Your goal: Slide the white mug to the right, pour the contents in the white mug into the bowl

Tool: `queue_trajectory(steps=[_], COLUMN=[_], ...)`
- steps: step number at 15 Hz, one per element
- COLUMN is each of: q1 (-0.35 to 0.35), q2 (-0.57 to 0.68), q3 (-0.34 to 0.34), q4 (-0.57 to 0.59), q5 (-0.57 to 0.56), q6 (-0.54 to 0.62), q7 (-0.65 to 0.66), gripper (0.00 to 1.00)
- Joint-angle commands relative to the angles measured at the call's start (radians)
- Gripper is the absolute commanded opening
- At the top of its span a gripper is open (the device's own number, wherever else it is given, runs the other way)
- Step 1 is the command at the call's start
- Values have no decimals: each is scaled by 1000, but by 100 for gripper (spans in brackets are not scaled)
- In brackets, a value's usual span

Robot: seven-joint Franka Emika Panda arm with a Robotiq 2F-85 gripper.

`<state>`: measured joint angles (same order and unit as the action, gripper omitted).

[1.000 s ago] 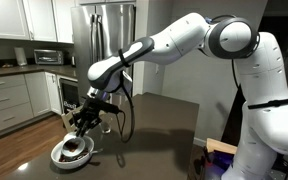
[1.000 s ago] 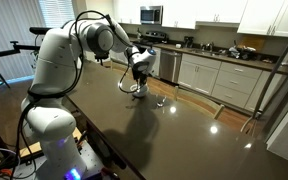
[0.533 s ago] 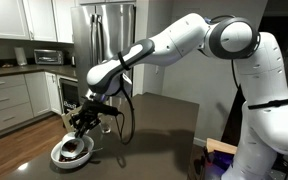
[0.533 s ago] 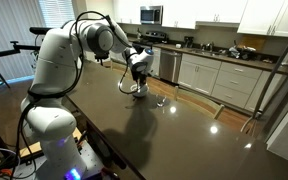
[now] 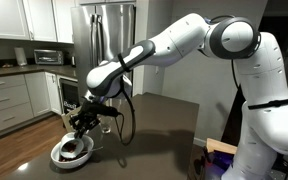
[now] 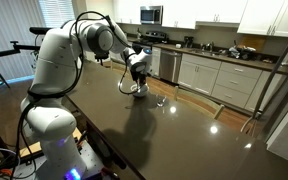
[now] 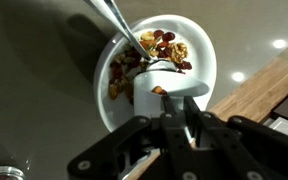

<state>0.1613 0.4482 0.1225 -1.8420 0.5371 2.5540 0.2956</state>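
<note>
In the wrist view the bowl (image 7: 209, 60) is wide and white, with brown food pieces and a metal spoon (image 7: 119, 25) inside. My gripper (image 7: 171, 112) is shut on the white mug (image 7: 156, 88), which is tipped over the bowl with its mouth at the food; some pieces lie at its rim. In both exterior views the gripper (image 5: 84, 121) (image 6: 139, 66) hangs just above the bowl (image 5: 72, 152) (image 6: 136, 90) on the dark countertop. The mug is small and hard to make out in exterior view 2, but can be seen in exterior view 1.
A small clear drinking glass (image 7: 4, 172) (image 6: 159, 103) stands on the counter near the bowl. The counter edge and wood floor (image 7: 269, 85) lie just past the bowl. Kitchen cabinets (image 6: 214, 75) and a steel fridge (image 5: 102, 40) stand behind.
</note>
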Motion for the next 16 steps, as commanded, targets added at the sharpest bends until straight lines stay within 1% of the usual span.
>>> queue_trajectory(steps=[1,2,7,8,10,16], q1=[-15,-15,-15,-15,-12,-17], q2=[0,0,1,1,-16,-59], q3=[17,17,18,18,18,23], q4=[0,0,0,0,-21,-66], q5=[-14,-14,-14,-14,-14,-3], q6=[1,1,1,1,12,-2], q7=[10,10,10,10,10,14], gripper=[7,16,16,7,7,7])
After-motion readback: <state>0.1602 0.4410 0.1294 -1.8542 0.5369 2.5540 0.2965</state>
